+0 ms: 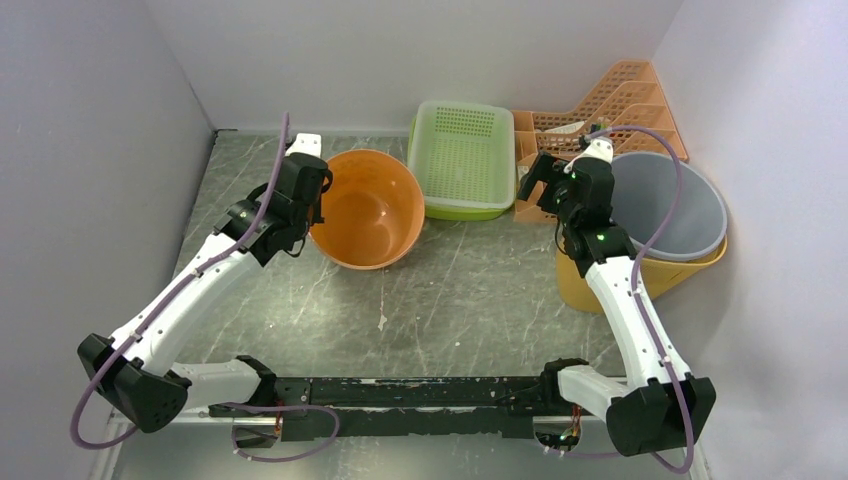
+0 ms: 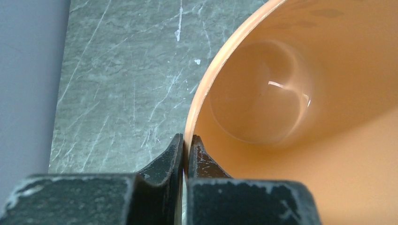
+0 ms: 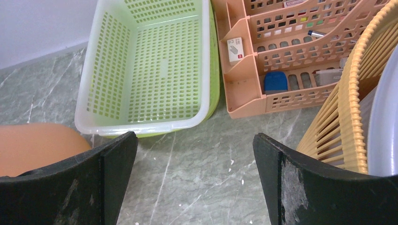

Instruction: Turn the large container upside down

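We see the large orange plastic bucket (image 1: 368,208) at the far left of the grey marble-patterned table (image 1: 470,290), its mouth open upward so that its round base shows inside. The left gripper (image 1: 320,195) is at the bucket's left rim. In the left wrist view its fingers (image 2: 169,157) are clamped on that rim, one outside the wall and one inside. We cannot tell whether the bucket's base rests on the table.

Just right of the bucket stands a light green perforated plastic basket (image 1: 462,155), and right of that a peach-coloured plastic desk organiser (image 1: 620,100) against the far wall. The right gripper (image 1: 530,180) hovers near the organiser with its fingers (image 3: 112,168) wide apart, gripping nothing. On the right side, a grey round bin (image 1: 670,205) sits inside a yellow slatted basket (image 1: 575,285).
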